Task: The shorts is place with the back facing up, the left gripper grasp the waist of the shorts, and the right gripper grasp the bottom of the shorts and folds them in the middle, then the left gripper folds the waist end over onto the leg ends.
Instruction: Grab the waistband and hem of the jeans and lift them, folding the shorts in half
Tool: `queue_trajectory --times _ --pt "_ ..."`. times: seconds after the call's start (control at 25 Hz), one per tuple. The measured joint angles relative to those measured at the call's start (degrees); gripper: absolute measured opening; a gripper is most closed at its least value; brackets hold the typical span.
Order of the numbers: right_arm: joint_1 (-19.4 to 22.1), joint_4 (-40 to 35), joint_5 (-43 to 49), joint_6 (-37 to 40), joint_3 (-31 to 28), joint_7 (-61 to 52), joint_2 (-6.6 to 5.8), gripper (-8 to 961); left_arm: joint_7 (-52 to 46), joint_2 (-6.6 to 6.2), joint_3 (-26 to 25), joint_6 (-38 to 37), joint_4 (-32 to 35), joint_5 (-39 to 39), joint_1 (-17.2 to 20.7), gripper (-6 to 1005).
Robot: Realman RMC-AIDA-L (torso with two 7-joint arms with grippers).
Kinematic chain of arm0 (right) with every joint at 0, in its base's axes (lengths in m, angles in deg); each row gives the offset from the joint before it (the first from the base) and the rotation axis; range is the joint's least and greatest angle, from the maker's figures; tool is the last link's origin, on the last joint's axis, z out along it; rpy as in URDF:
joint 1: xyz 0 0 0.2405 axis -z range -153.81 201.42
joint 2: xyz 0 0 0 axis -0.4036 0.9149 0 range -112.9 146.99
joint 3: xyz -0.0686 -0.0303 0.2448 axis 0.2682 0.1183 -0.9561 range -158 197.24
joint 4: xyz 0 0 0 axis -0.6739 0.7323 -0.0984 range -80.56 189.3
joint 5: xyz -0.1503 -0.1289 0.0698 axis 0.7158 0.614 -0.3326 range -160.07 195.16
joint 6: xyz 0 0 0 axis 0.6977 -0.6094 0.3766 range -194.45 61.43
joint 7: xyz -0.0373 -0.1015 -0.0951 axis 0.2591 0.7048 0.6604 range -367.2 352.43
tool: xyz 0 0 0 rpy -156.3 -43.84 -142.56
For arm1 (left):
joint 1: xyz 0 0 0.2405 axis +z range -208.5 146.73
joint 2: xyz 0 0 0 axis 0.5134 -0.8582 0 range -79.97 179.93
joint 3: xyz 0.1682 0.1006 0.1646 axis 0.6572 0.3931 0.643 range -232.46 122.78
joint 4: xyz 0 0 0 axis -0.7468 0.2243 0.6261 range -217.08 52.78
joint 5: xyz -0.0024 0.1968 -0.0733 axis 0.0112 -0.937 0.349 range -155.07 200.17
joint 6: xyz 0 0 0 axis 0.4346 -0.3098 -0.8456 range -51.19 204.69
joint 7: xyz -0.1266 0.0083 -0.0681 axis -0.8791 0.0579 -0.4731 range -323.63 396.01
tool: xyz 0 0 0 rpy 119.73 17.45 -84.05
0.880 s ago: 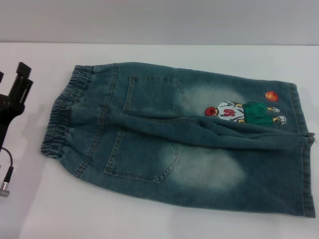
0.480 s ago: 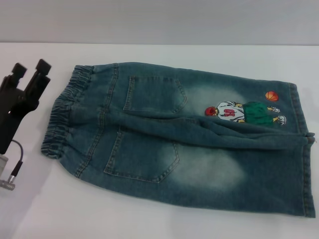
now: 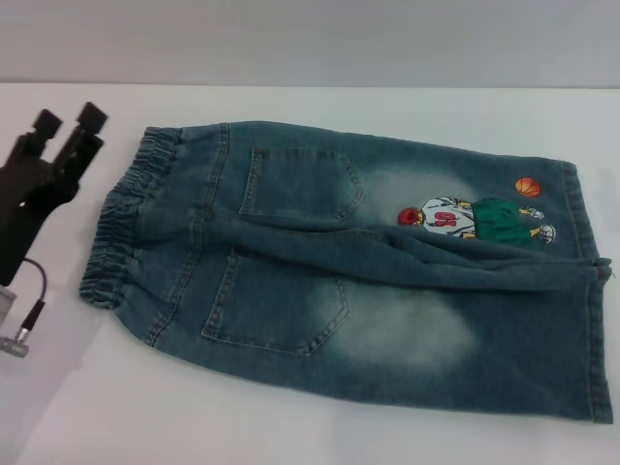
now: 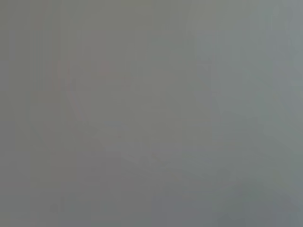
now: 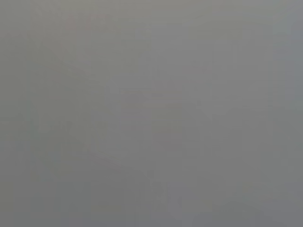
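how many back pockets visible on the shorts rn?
2, both on the shorts near the waist: one pocket on the far leg beside the cartoon print, the other pocket on the near leg. None seems hidden.

Left gripper (image 3: 68,122) matte black, two slim fingers (image 3: 90,115) with squared block tips, black angular body below, thin dark cable (image 3: 36,274) (ending in a silver plug (image 3: 21,331))

You've got a plain white table (image 3: 291,426) filling most of head view, w/ a flat grey wall (image 3: 310,39) behind its far edge. Both wrist views give you only blank grey, nothing readable.
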Motion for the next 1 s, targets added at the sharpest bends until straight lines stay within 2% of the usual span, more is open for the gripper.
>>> queue_trajectory --times 0.2,0.36,0.48,0.6,0.68,0.8,0.88,0.92,0.96,1.0 --pt "0.26 -0.50 0.00 -0.07 -1.78 0.00 0.00 692 1.92 0.07 -2.16 -0.91 -0.50 0.13 1.55 802" --pt "0.38 -0.66 0.00 -0.17 -1.97 0.00 0.00 692 -0.86 -0.51 -2.36 -0.79 1.25 -0.06 1.96 800" --pt "0.57 -0.76 0.00 -0.65 -1.99 0.00 0.00 692 -13.57 -2.67 1.30 -0.72 7.60 -0.58 -0.01 799" --pt "0.65 -0.91 0.00 -1.40 -1.99 0.00 0.00 692 -26.66 -5.35 8.91 -2.45 13.74 -0.70 -2.60 797" --pt "0.68 -0.97 0.00 -1.64 -1.99 0.00 0.00 692 -33.85 -6.39 13.21 -4.55 17.81 -0.70 -3.99 796" --pt "0.76 -0.97 0.00 -1.73 -1.99 0.01 0.00 692 -43.03 -6.91 19.34 -7.87 24.91 -0.70 -5.78 795" --pt "0.81 -1.06 0.00 -1.77 -2.01 0.24 0.00 692 -43.03 -6.91 19.34 -7.87 24.91 -0.70 -5.78 794" --pt "0.86 -1.17 0.00 -1.81 -2.04 0.35 0.01 692 -50.86 -6.92 28.13 -8.83 32.48 -0.73 -6.73 794" --pt "0.93 -1.38 0.00 -2.06 -2.20 0.39 0.04 692 -55.66 -6.94 34.66 -8.93 37.11 -0.74 -6.88 793" --pt "0.97 -1.48 0.00 -2.31 -2.35 0.41 0.05 692 -58.56 -6.94 38.58 -8.99 39.88 -0.75 -6.86 793"
